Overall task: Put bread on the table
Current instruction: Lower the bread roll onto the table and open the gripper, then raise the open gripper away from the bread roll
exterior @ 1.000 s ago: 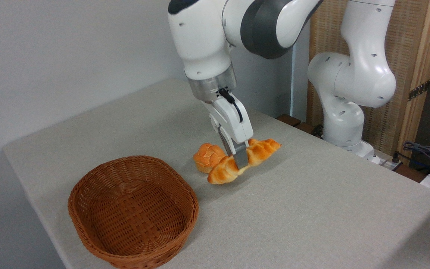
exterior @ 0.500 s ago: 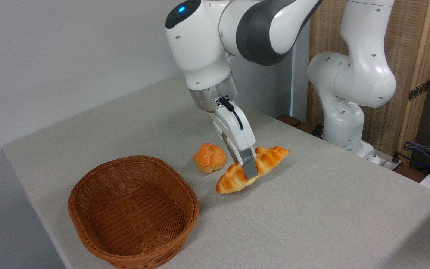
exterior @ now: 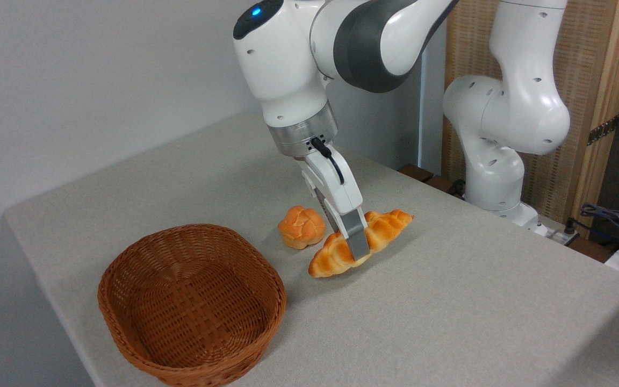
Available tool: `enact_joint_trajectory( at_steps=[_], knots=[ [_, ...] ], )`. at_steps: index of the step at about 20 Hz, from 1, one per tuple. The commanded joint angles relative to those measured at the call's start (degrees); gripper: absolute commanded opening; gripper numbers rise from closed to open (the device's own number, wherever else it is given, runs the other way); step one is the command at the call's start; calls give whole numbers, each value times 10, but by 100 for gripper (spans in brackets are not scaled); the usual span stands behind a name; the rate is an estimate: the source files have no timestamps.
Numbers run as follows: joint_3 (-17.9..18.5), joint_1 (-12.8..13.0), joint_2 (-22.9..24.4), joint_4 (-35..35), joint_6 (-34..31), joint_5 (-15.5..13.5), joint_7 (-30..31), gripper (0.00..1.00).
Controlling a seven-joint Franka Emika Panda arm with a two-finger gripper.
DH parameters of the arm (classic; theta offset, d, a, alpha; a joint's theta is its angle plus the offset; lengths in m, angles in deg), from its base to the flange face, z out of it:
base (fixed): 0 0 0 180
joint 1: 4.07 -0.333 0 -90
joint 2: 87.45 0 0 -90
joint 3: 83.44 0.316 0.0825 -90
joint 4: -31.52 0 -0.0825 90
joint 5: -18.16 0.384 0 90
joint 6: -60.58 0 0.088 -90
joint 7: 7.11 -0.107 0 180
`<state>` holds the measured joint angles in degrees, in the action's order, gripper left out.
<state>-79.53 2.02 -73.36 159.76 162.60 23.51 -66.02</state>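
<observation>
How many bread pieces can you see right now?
2: the long loaf between the gripper fingers, low over the table, and a small bun left of it. The basket looks empty.

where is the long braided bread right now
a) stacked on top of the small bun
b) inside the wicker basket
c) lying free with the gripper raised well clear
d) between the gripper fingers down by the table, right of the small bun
d: the gripper is opening across the middle of the bread, low at the table, with the small bun to its left and the basket empty.

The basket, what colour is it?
Brown woven wicker basket, seen best in the fixed camera view.
</observation>
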Motion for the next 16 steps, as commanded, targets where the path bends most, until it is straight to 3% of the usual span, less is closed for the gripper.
enact_joint_trajectory(
  at_steps=[1,10,16],
  knots=[
    [-2,0,1,-3,8,11,12,100],
    [-2,-1,1,-38,5,6,13,100],
    [-6,-1,-33,-141,-11,2,73,100]
  ],
)
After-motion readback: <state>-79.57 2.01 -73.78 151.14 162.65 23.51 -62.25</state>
